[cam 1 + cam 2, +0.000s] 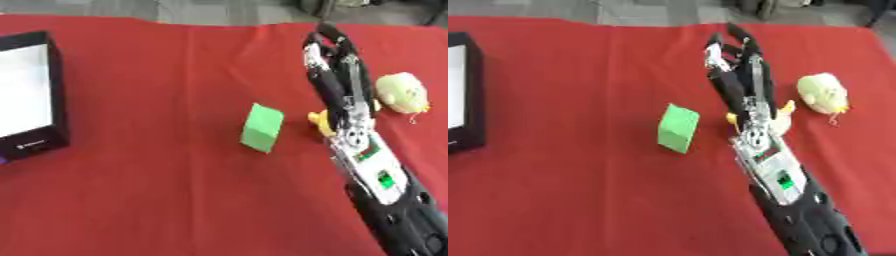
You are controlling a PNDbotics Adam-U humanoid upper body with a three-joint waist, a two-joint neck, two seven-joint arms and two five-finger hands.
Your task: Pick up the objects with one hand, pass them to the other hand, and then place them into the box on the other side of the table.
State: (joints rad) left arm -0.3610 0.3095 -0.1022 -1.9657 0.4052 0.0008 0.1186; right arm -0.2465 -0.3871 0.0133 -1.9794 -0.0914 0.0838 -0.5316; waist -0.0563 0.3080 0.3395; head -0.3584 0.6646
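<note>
A green block (pixel 262 127) lies on the red cloth near the middle. My right hand (pixel 337 70) reaches in from the lower right, raised above the cloth, fingers mostly straight with tips slightly bent, holding nothing. Behind its wrist a small yellow object (pixel 783 113) peeks out, mostly hidden by the arm. A pale yellow-green plush toy (pixel 402 92) lies to the right of the hand. The black box (pixel 58 95) with a white inside stands at the left edge. My left hand is out of view.
The red cloth (pixel 157 190) covers the table, and grey floor shows beyond its far edge. Open cloth lies between the green block and the box.
</note>
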